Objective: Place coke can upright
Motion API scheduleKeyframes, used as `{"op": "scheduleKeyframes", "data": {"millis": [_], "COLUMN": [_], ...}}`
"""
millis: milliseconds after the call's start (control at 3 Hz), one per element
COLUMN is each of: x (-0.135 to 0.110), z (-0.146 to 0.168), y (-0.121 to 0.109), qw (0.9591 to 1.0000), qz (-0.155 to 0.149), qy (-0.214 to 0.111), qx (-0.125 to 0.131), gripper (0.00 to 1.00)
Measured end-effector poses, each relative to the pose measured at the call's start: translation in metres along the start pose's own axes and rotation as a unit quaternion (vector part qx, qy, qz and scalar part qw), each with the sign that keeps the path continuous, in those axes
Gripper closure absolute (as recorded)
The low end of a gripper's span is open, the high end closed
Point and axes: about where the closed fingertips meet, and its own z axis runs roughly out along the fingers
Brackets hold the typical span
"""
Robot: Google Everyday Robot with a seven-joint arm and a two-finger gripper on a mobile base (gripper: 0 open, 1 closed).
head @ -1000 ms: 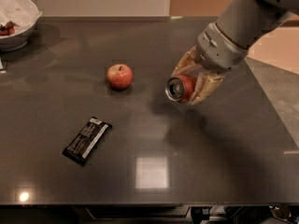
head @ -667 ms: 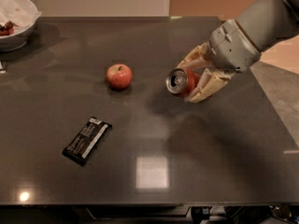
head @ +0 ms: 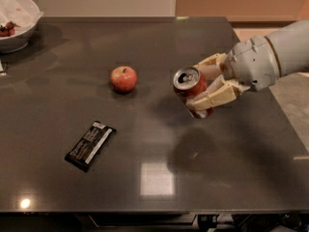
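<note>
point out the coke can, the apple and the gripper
coke can (head: 186,78), camera view, silver top end
apple (head: 123,79), camera view, middle of its red skin
gripper (head: 195,87), camera view, midway between fingertips clamping the coke can, right of the apple

- Jaws at the counter's (head: 231,187) right side clamp the coke can (head: 189,87), tilted, above the surface.
- Apple (head: 123,78), dark bar (head: 90,145) and bowl (head: 14,40) sit to the left.

There is one coke can (head: 188,85), one apple (head: 123,78), one dark wrapped bar (head: 90,145) and one white bowl (head: 15,38). One gripper (head: 203,88) clasps the can above the right side of the single table (head: 227,182).
</note>
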Motion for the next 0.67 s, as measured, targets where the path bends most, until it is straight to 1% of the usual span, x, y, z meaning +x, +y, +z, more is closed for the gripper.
{"op": "scheduleKeyframes", "data": {"millis": [333, 667], "x": [0.009, 0.025], "z": [0.001, 0.002], "y": [0.004, 0.008], "qw": [0.9969, 0.9902], "qz": [0.038, 0.073], "qy": [-0.069, -0.119], "qx": [0.006, 0.004], "gripper": [1.0, 1.0]}}
